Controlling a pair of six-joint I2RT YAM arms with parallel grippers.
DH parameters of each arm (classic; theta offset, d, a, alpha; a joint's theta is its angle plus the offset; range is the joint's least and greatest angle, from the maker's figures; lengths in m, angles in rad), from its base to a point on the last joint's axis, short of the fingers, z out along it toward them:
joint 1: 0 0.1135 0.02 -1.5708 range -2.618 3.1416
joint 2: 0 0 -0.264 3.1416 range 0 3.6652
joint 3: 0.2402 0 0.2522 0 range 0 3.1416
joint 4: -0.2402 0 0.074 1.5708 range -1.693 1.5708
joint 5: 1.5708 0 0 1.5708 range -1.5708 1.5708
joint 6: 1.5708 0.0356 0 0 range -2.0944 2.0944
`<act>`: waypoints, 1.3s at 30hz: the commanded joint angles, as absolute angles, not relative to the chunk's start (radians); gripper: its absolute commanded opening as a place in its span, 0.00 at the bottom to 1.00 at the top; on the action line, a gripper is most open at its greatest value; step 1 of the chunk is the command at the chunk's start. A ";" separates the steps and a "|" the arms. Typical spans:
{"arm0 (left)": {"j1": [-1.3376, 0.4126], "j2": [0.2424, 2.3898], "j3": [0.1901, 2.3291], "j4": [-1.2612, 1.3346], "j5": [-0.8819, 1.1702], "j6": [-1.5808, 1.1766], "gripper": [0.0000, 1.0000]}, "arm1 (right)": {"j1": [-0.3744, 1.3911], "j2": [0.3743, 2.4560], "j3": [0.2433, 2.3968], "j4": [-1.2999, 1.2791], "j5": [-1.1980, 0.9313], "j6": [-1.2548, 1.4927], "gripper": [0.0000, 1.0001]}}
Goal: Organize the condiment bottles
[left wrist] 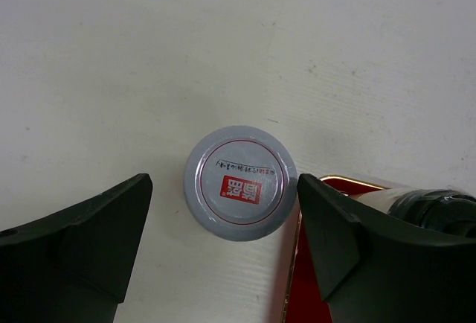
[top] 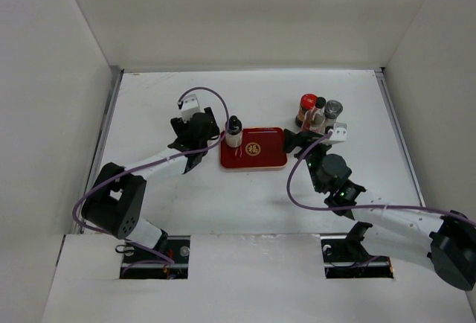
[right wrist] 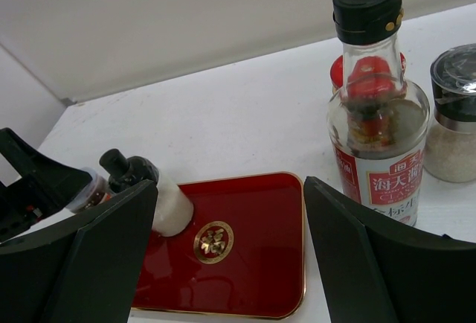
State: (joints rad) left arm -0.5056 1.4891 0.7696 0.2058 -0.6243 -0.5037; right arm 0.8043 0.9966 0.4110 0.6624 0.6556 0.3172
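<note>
Directly beneath the left gripper (left wrist: 224,196), between its widely spread jaws, stands the pale-lidded jar (left wrist: 239,183). It is upright on the table with its lid facing the wrist camera, so its long axis runs along the line of approach. The left arm is clearly the nearer one, and a straight descent and squeeze looks sufficient. Just to the jar's right lies the red tray (left wrist: 294,293), with the black-capped white bottle (left wrist: 428,205) on its left edge, close behind one finger and likeliest to be bumped. Across the tray, the right gripper (right wrist: 230,211) hangs wide and empty beside the tall slim clear-liquid bottle (right wrist: 375,114), red-lidded dark jar (right wrist: 338,70) and grey-topped shaker (right wrist: 455,126).
</note>
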 commanded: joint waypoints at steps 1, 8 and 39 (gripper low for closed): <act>-0.516 1.459 0.753 0.273 -0.604 -0.494 0.78 | 0.805 1.000 0.436 0.707 0.661 0.314 0.86; -0.498 1.512 0.795 0.250 -0.581 -0.486 0.75 | 0.805 1.000 0.437 0.707 0.661 0.311 0.86; -1.002 1.380 0.888 0.222 -0.750 -0.469 0.30 | 0.740 0.858 0.367 0.706 0.801 0.337 0.79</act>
State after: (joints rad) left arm -0.9836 1.3239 0.7715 0.0441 -0.7105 -0.4774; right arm 0.7792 0.9333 0.3923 0.6624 0.6983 0.3199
